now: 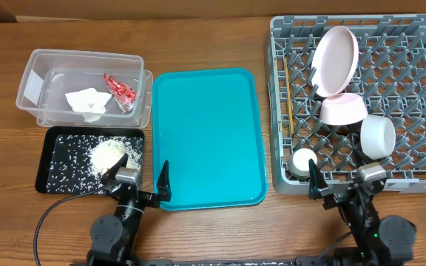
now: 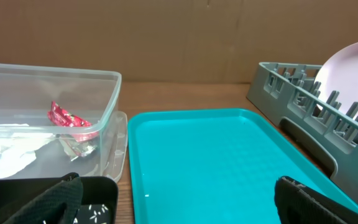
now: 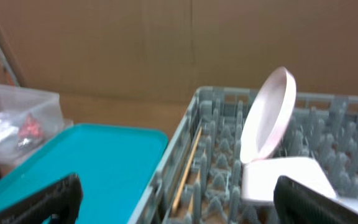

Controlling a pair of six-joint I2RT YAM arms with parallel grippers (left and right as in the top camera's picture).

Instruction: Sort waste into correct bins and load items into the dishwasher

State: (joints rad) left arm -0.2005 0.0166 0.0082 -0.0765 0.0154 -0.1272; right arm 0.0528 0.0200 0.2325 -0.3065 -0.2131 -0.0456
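The red wrapper [image 1: 120, 91] and white napkin [image 1: 87, 102] lie inside the clear tub [image 1: 46, 81]. A heap of rice [image 1: 109, 154] sits in the black tray [image 1: 54, 159]. In the grey dish rack [image 1: 420, 44] the pink plate [image 1: 335, 59] stands on edge, with two bowls [image 1: 342, 109] [image 1: 378, 136], the small cup [image 1: 303, 159] and chopsticks [image 1: 290, 111]. My left gripper [image 1: 140, 185] is open at the table's front edge, between black tray and teal tray. My right gripper [image 1: 340, 186] is open at the rack's front wall. Both hold nothing.
A large teal tray [image 1: 209, 137] lies bare in the middle, between the bins and the rack. Loose rice grains are scattered over the black tray's floor. A brown wall stands behind the table in both wrist views.
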